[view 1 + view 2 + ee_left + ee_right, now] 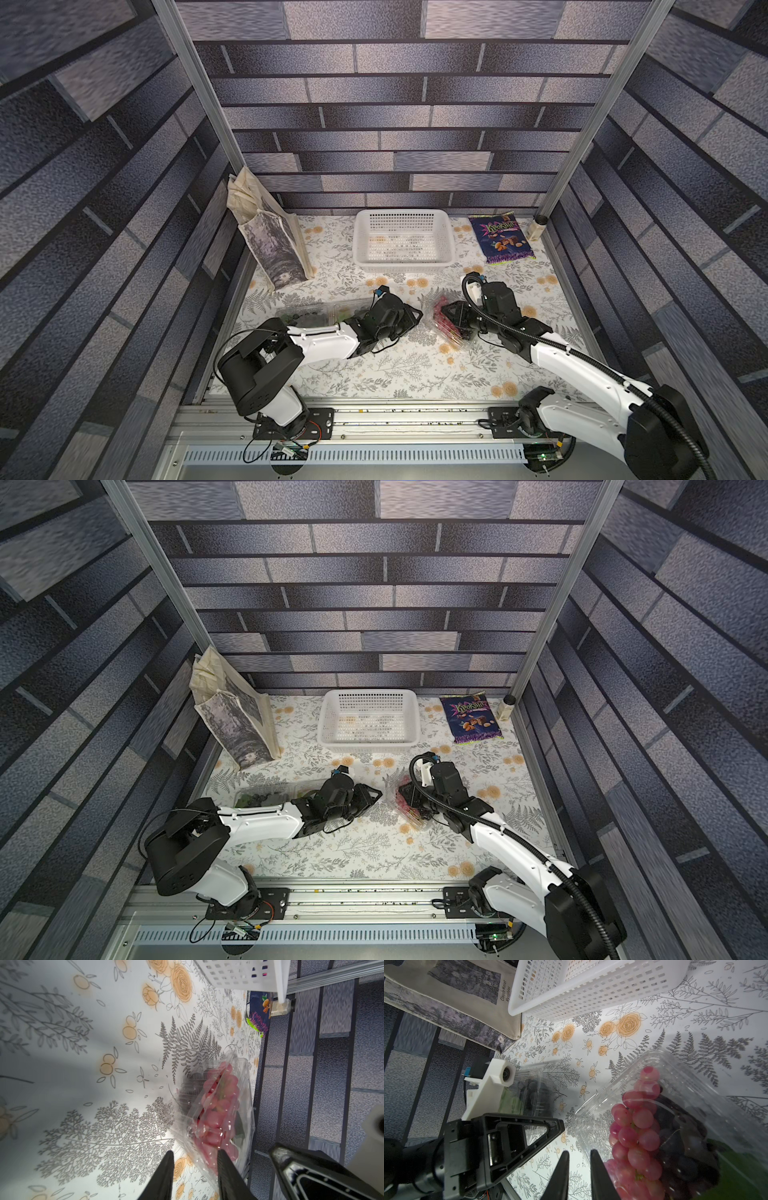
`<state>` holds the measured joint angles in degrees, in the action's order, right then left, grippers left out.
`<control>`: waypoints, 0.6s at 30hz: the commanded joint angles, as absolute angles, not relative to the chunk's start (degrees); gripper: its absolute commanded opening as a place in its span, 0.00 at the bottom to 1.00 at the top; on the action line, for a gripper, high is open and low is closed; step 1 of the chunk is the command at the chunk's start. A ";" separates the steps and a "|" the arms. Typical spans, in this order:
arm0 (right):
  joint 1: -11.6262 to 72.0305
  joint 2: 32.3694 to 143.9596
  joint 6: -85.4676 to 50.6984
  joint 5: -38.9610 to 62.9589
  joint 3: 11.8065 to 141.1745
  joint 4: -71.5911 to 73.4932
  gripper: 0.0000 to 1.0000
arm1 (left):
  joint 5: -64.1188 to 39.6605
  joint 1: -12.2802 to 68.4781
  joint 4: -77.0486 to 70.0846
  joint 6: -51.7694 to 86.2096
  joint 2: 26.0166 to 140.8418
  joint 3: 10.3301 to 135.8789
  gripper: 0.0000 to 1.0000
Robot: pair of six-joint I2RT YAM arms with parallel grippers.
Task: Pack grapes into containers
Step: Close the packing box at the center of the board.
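Looking from the left wrist, the left fingers [164, 1176] stand spread, with only the flowered surface [83, 1076] and a bit of clear rim showing in the gap; they grip nothing. Just past them lies a clear container [243, 1072] of red grapes [218, 1109], dark ones beside them.

From the right wrist, the right fingers [560, 1176] sit close together with a narrow gap, and that container's clear edge runs up to it; whether they pinch it I cannot tell. The left fingers' tip is just beside the container's corner, not touching. Farther off, another container [529, 1084] holds dark and green grapes, near the white basket [591, 991] and a tote bag [467, 1001].

In both top views the red-grape container lies mid-surface between the two arms. The other one and a third container [301, 315] sit side by side beyond the left forearm, and a purple snack bag [500, 239] lies beside the basket.
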<state>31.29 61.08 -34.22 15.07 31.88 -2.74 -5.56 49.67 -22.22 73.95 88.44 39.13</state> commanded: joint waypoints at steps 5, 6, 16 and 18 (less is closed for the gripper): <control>31.69 62.05 -33.74 16.06 33.40 -2.01 0.21 | -5.03 50.04 -22.79 74.23 90.67 40.79 0.36; 31.66 62.05 -33.75 16.13 33.32 -2.01 0.21 | -4.68 50.00 -23.23 74.52 90.69 40.47 0.36; 31.64 62.47 -33.70 16.19 33.05 -1.74 0.21 | -4.52 50.27 -25.05 75.30 92.75 40.14 0.36; 31.62 62.45 -33.68 16.29 33.06 -1.74 0.21 | -4.92 50.03 -25.05 75.48 93.22 40.48 0.36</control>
